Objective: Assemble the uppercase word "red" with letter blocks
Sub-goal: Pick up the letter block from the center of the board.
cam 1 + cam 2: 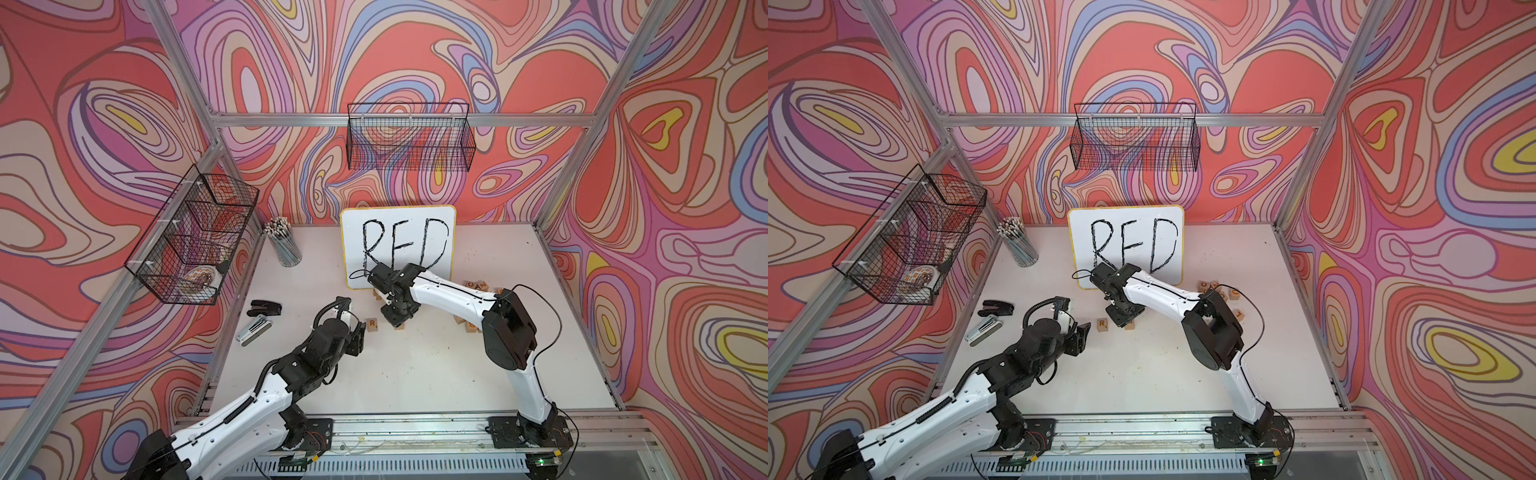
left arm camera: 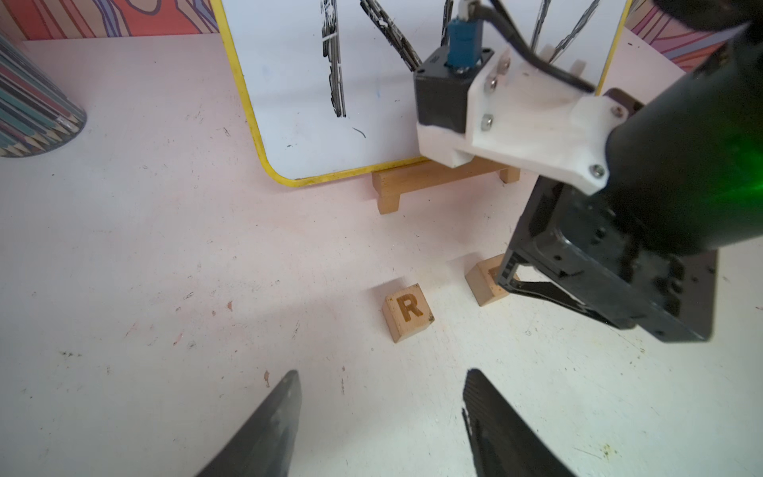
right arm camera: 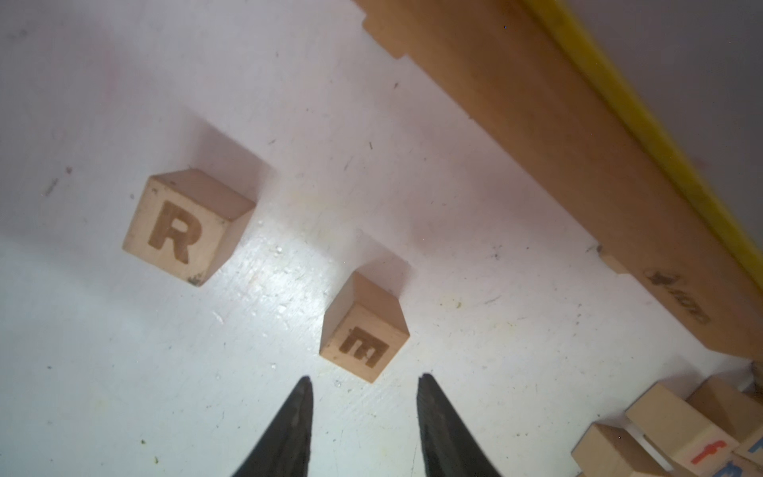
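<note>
The right gripper (image 3: pixel 365 392) hung over the white table (image 3: pixel 124 371), jaws apart with nothing between them. The E block (image 3: pixel 363 330) sat just beyond its tips, its letter turned sideways. The R block (image 3: pixel 188 227) lay nearby, apart from it. Beyond ran a wooden stand (image 3: pixel 557 165) carrying a yellow-rimmed board (image 3: pixel 644 124). Other letter blocks (image 3: pixel 660 429) were heaped at the frame's corner.

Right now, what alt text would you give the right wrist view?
An R cube and an E cube, pale wood, sit apart on the white table, neither held. The right hand is open, tips just short of the E cube; the board's wooden stand runs behind them, and other letter cubes crowd one corner.
</note>
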